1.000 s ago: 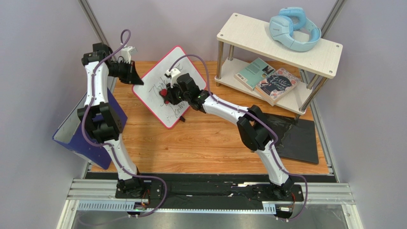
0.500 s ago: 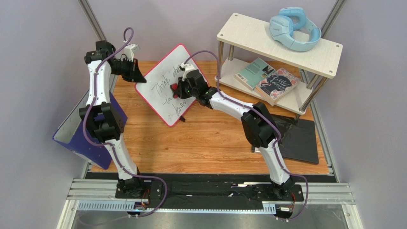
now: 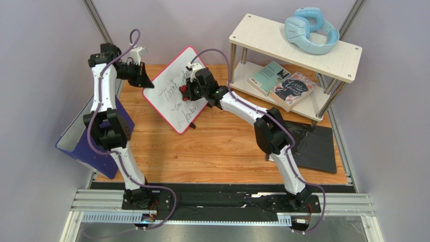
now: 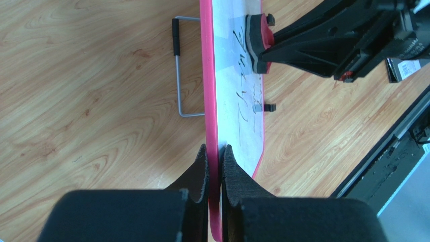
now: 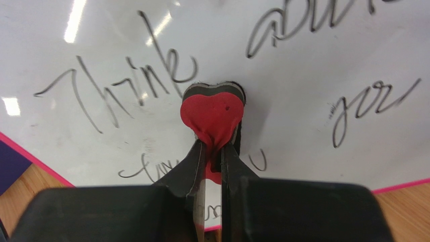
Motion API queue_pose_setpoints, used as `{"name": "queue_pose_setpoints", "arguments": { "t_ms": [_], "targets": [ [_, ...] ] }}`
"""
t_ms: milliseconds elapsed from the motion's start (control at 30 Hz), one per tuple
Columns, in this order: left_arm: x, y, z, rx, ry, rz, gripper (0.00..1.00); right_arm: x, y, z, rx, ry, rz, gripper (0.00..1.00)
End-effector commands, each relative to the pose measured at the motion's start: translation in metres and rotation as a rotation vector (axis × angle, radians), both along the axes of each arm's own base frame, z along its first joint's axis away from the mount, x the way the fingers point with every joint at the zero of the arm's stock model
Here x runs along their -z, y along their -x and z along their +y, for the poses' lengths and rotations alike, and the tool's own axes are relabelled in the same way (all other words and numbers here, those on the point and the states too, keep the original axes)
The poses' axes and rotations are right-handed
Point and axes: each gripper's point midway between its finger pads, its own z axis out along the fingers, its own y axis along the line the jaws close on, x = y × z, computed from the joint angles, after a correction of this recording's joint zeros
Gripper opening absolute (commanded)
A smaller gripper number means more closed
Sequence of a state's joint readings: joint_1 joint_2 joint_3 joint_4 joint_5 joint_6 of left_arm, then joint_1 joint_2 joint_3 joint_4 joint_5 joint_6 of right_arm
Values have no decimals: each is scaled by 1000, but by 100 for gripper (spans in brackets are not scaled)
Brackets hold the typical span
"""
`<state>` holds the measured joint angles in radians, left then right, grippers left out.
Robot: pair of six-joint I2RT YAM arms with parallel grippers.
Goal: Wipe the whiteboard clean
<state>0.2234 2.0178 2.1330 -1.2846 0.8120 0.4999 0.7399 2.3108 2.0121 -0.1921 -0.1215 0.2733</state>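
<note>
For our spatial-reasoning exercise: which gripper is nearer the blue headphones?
Right. The right gripper presses an eraser on the whiteboard, just left of the shelf holding the headphones; the left gripper clamps the whiteboard's opposite edge, farther left.

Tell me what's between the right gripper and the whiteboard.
A red heart-shaped eraser, pinched in the right gripper, its dark felt side against the whiteboard. The right wrist view shows it best; the left wrist view shows it edge-on.
</note>
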Motion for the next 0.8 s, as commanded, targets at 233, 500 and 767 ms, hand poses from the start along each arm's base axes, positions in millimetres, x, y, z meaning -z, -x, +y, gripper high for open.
{"name": "queue_pose_setpoints", "arguments": {
  "t_ms": [233, 500, 767],
  "targets": [
    [-27, 1, -14, 96, -37, -130, 0, -11, 94, 107, -333, 101, -234, 0],
    [-26, 5, -17, 111, -21, -120, 0, -17, 87, 115, -273, 110, -291, 0],
    [-27, 10, -17, 119, -33, -119, 0, -30, 23, 70, -77, 6, -182, 0]
  ]
}}
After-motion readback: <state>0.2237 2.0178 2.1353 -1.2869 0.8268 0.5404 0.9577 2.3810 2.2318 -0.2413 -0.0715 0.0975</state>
